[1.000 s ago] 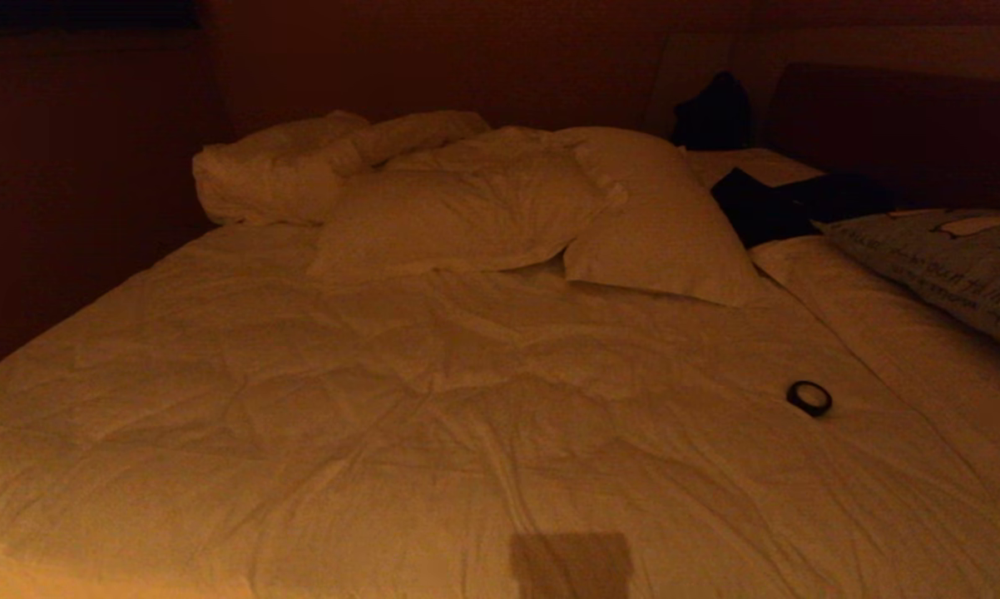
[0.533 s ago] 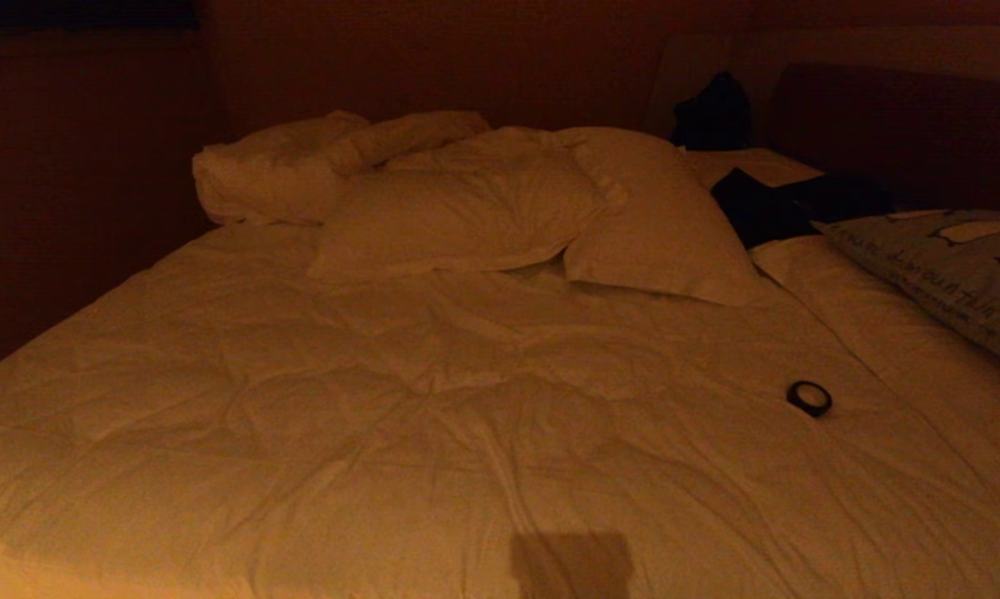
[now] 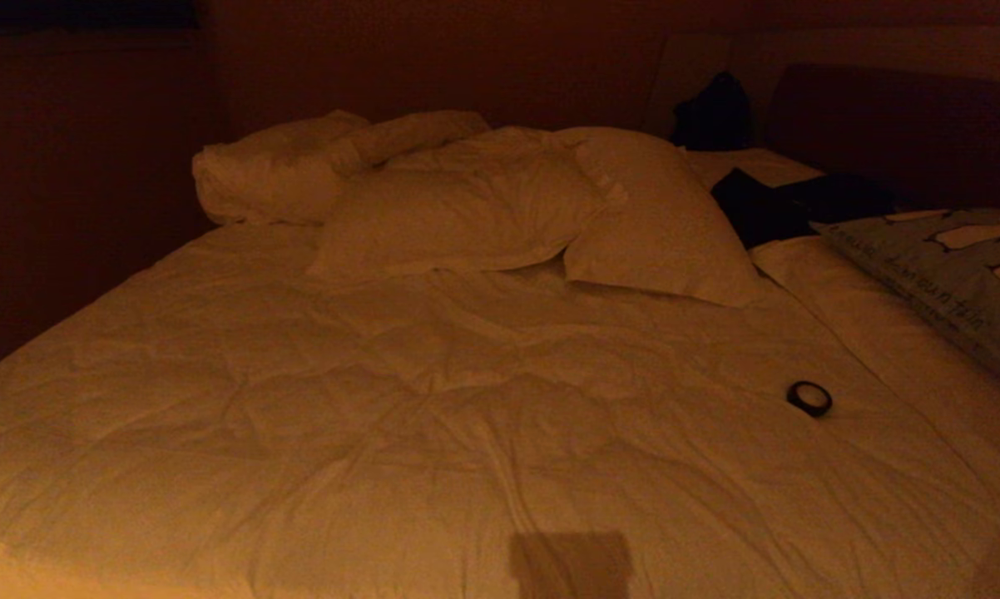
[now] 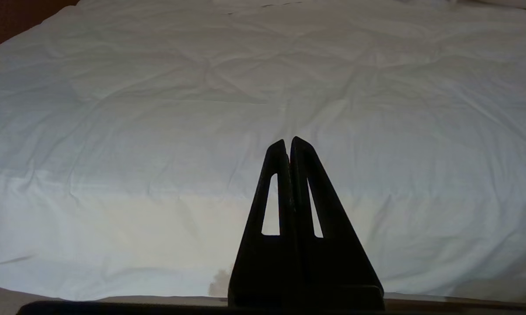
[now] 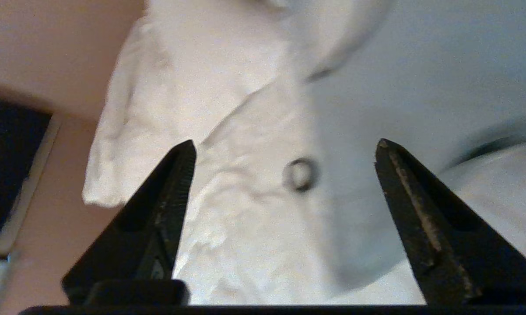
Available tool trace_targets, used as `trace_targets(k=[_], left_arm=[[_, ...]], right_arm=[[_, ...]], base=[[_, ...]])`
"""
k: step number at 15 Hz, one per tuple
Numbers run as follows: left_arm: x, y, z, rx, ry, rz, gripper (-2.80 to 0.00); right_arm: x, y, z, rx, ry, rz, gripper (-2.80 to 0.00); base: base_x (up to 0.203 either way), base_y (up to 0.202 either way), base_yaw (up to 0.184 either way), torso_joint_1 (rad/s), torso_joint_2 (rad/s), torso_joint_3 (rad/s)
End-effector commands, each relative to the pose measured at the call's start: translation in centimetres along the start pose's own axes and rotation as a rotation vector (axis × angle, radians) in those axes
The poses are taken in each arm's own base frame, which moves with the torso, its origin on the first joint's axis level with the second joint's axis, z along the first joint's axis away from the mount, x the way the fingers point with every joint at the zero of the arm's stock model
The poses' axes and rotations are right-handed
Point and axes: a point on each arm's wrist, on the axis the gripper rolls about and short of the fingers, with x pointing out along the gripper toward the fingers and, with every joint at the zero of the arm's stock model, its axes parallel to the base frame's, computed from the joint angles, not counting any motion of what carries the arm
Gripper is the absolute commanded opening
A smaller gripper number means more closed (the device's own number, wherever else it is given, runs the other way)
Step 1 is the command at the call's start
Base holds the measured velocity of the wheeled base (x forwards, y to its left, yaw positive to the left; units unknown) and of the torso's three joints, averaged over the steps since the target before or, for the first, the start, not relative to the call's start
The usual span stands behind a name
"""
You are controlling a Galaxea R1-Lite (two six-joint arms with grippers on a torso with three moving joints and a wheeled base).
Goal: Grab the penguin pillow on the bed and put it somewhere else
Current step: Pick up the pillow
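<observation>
Half of penguin pillow [image 3: 957, 283] cut off at frame edge; right pincer [image 5: 285, 153] released, left pincer [image 4: 288, 142] clenched.

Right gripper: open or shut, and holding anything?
Open and empty. The right gripper shows its two dark fingers spread wide, with the wrinkled cream-white bed visible between them.

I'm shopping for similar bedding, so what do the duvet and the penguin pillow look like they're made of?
The duvet looks like matte cotton-type cloth with quilted filling: fine creases, puffy panels. The penguin pillow looks like smooth printed woven fabric, softly stuffed; exact fibre unclear.
</observation>
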Motion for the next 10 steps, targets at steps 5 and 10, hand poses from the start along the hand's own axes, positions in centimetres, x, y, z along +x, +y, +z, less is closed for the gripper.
trace_targets(k=[5, 10], left_arm=[[0.0, 0.0, -0.1, 0.000, 0.003, 0.000, -2.80], [0.0, 0.0, -0.1, 0.000, 0.003, 0.001, -2.80]], right_arm=[[-5.2, 12.1, -5.6, -0.104, -0.008, 0.082, -2.23], [-4.6, 16.0, -9.7, -0.039, 0.117, 0.095, -2.80]], base=[[0.000, 0.000, 0.000, 0.000, 0.00, 0.000], [0.000, 0.000, 0.000, 0.000, 0.00, 0.000]])
